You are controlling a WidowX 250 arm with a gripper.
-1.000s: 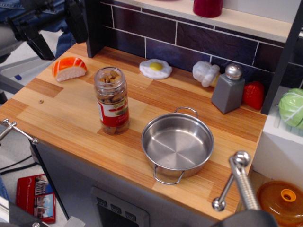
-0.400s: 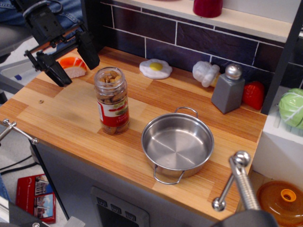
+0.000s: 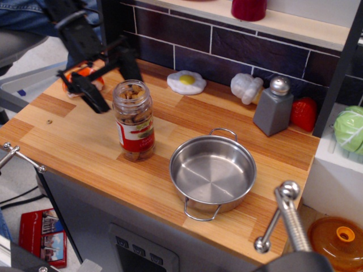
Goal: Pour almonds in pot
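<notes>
The almonds are brown nuts in a clear plastic jar (image 3: 134, 121) with a red, white and green label. It stands upright and open-topped on the wooden counter, left of centre. The shiny steel pot (image 3: 212, 173) with two wire loop handles sits empty just right of the jar, apart from it. My black gripper (image 3: 115, 86) is open, its two fingers spread wide. It hangs at the jar's upper left, with one finger behind the jar's top and the other to its left. It holds nothing.
An orange sushi piece (image 3: 82, 76) lies behind the gripper. A fried egg toy (image 3: 186, 82), a white garlic toy (image 3: 246, 88), a grey shaker (image 3: 273, 106) and a strawberry (image 3: 304, 114) line the back wall. An orange lid (image 3: 337, 242) lies low at the right.
My gripper has moved right and down from the far left corner to the jar's top. It stayed open. The jar and pot have not moved.
</notes>
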